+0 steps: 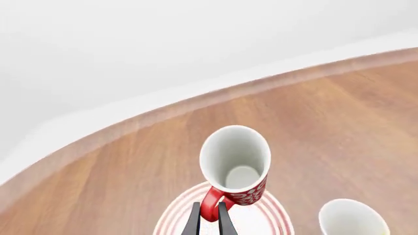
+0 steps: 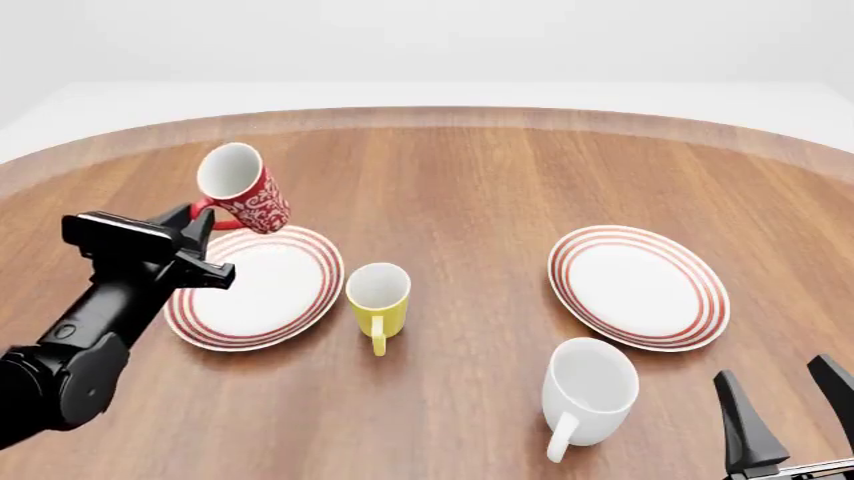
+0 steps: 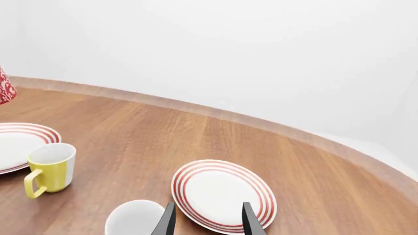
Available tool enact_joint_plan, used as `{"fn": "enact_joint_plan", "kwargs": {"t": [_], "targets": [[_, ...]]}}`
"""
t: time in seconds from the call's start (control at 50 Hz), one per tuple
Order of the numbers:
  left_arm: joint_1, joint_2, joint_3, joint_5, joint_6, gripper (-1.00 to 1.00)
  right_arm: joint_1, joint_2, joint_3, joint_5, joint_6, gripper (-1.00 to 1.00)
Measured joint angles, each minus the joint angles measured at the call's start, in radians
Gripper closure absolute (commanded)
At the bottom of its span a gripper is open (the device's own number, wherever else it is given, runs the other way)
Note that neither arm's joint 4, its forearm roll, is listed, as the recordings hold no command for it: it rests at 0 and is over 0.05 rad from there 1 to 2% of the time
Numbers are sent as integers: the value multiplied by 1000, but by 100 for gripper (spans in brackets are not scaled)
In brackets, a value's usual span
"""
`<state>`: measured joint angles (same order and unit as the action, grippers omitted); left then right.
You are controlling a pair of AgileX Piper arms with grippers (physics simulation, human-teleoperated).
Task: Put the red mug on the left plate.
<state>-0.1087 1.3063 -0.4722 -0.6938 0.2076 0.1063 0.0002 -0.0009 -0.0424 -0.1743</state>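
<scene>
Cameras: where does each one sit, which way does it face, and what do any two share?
Front: above and behind the arms, looking down the table; both arms show.
Left wrist: behind the left gripper, which pinches the red mug by its handle above the left plate.
Right wrist: behind the open right gripper, facing the right plate.
Shared: all three show the yellow mug.

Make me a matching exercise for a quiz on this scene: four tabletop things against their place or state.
Things:
1. red mug
2. yellow mug
3. white mug
4. left plate

States:
A. stands between the two plates
B. held tilted by its handle in the left gripper
C. lies under the raised mug, nothing on it
D. stands near the right gripper, below the right plate

Pairs: 1-B, 2-A, 3-D, 4-C
</scene>
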Motion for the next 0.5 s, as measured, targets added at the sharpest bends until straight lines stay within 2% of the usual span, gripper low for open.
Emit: {"fn": "enact_joint_plan", "kwargs": {"t": [0.5], "targets": [[30, 87, 43, -76, 25, 100, -1, 0, 0, 1, -2, -100]]}}
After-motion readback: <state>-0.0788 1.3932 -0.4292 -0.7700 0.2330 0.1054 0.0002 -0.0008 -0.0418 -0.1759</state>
